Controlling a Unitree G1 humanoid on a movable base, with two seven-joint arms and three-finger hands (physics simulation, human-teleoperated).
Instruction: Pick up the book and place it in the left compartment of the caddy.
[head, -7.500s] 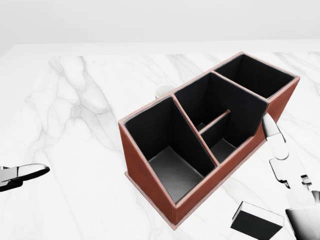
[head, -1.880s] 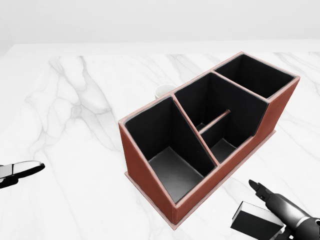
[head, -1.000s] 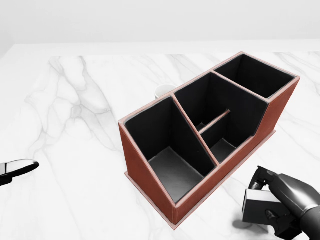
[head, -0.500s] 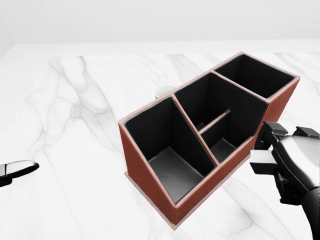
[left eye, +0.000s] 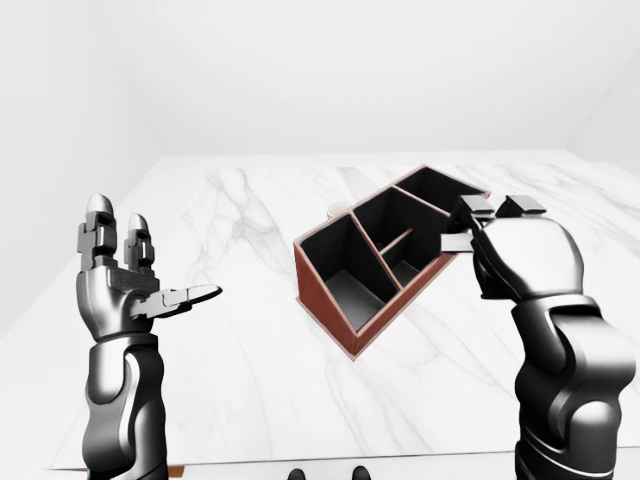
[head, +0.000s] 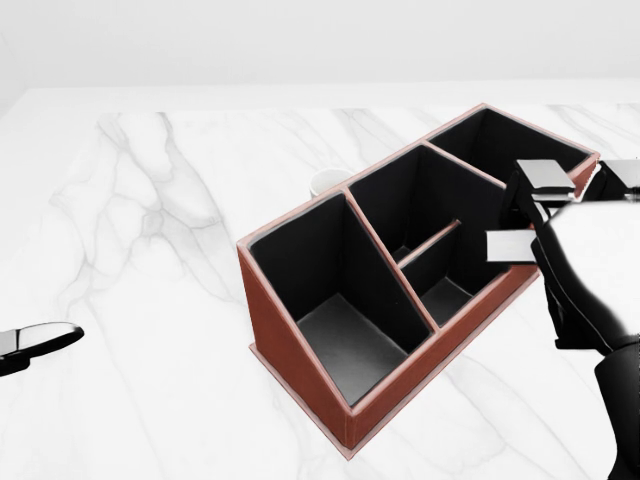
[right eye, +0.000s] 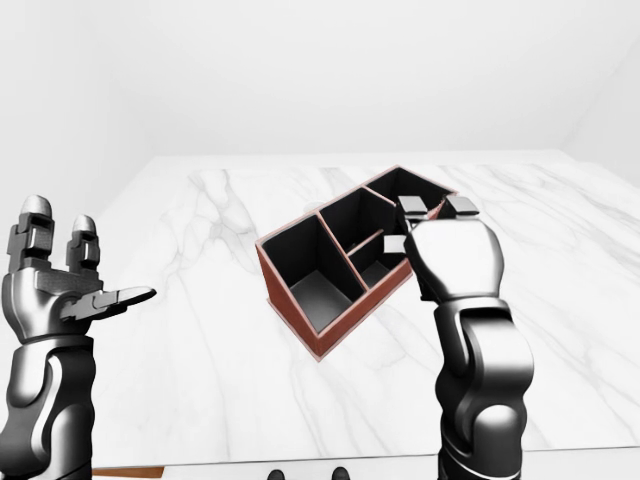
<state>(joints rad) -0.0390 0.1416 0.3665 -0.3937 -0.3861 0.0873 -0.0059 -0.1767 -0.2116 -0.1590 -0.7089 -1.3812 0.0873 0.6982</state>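
Observation:
The caddy (head: 300, 350) is red-brown with black insides and stands slanted in the middle of the head view. Its left compartment (head: 335, 300) holds nothing. My right hand (head: 555, 215) is shut on the book (head: 510, 245), of which only a pale edge shows between the fingers. It holds the book in the air at the caddy's right side, over the right-hand compartments. My left hand (left eye: 150, 265) is open and empty, raised at the left of the left-eye view, well apart from the caddy.
A small white cup (head: 327, 182) stands just beyond the caddy's far wall. The white marble table (head: 150, 200) stretches to the left and below the caddy. Its near edge shows at the bottom of the left-eye view (left eye: 300, 462).
My right hand closed on the book at the lower right of the table and lifted it up beside the caddy's right end. The left hand has hardly moved.

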